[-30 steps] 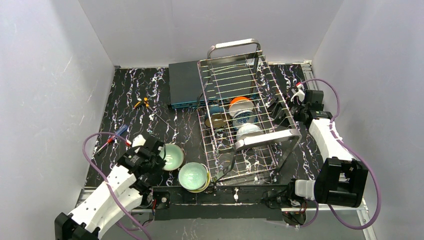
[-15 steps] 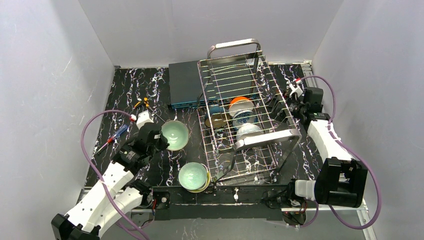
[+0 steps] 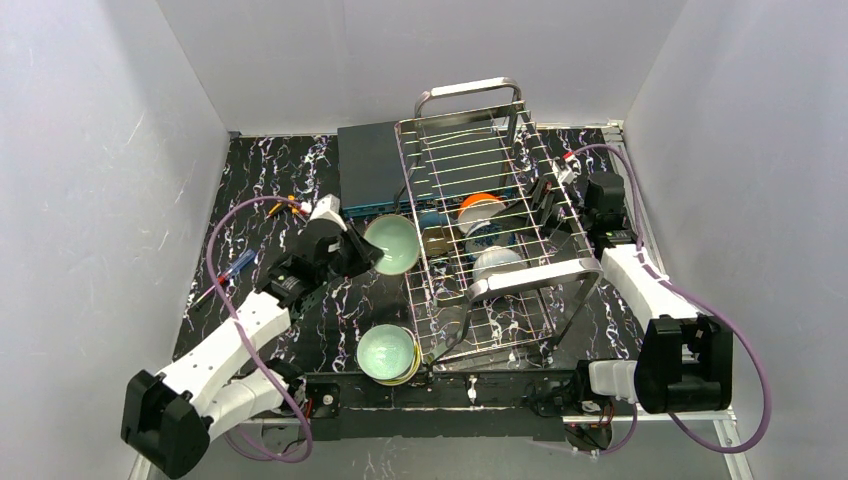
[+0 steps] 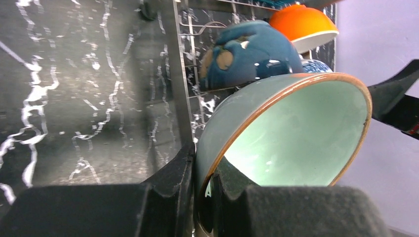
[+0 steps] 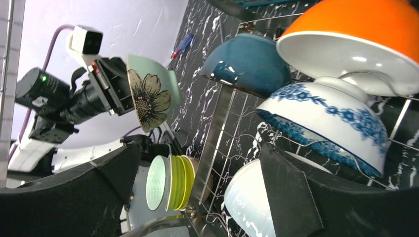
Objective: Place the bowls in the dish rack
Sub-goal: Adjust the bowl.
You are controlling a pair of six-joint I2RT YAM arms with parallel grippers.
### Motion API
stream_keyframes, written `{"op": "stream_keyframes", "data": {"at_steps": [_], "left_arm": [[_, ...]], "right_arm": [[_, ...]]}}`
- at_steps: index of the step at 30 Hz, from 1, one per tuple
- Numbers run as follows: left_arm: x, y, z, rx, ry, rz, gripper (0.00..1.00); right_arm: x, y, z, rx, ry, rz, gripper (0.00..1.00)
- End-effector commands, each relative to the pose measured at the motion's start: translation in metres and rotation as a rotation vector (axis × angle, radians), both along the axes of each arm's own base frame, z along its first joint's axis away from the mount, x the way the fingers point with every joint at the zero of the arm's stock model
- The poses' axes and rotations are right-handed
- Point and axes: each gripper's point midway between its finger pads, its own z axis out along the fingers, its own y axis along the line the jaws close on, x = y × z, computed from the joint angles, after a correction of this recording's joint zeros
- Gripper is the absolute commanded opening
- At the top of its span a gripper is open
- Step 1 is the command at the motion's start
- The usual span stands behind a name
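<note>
Pale green bowl: mint inside, brown-orange rim, grey-green outside with a dark flower painted on it. Mouth mostly up, with its painted flower towards the dish rack, held off the bench just beside the rack's left wall.

Rack holds four bowls on edge among the tines, in its middle part:
- dark blue bowl, leftmost
- orange bowl with white inside, on the far side
- blue-patterned bowl, below the orange one
- white bowl, nearest

Bowl stack at the bench's near edge: pale green on top, lime-yellow beneath.

Left tool: clenched on the pale green bowl's rim, one finger inside and one outside.

Right tool: fingers spread wide, holding nothing, over the rack's right side, facing the racked bowls.
</note>
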Motion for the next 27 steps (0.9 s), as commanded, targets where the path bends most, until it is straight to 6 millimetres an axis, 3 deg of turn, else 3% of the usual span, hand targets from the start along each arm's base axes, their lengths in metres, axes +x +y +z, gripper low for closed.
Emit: {"op": "stream_keyframes", "data": {"at_steps": [1, 15, 27], "left_arm": [[0.010, -0.043, 0.064, -0.188, -0.110, -0.104, 0.00], [-0.005, -0.116, 0.072, -0.213, -0.096, -0.246, 0.00], [-0.001, -0.145, 0.086, -0.248, -0.144, -0.298, 0.00]], "right_arm": [[-0.007, 0.016, 0.014, 0.056, -0.075, 0.087, 0.99], [-0.031, 0.038, 0.015, 0.081, -0.105, 0.202, 0.99], [-0.046, 0.043, 0.020, 0.109, -0.101, 0.248, 0.99]]}}
